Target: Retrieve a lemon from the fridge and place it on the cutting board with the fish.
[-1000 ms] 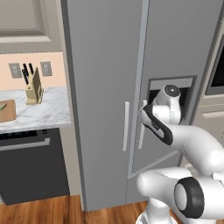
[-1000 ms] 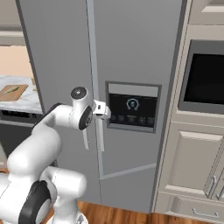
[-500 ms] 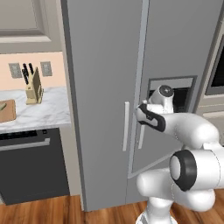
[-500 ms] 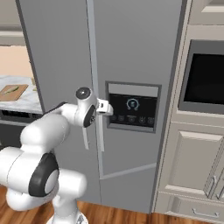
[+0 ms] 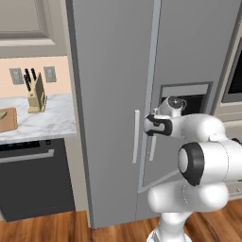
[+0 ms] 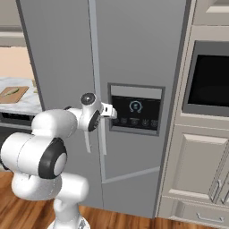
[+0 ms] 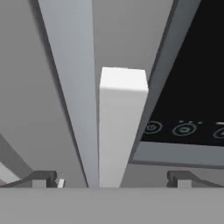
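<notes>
Pincer [image 7: 112, 177] now nearer one handle [image 7: 120, 122]

No readable text; the fridge [image 6: 134, 53] panel [image 6: 135, 110] icons seem too blurred.

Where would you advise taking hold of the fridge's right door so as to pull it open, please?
Probably by the right door's slim handle beside the centre seam of the fridge. It is a pale vertical bar standing proud of the door, so come straight at its front with one of the fingers on each side. The gripper already straddles it, spread wide.
</notes>
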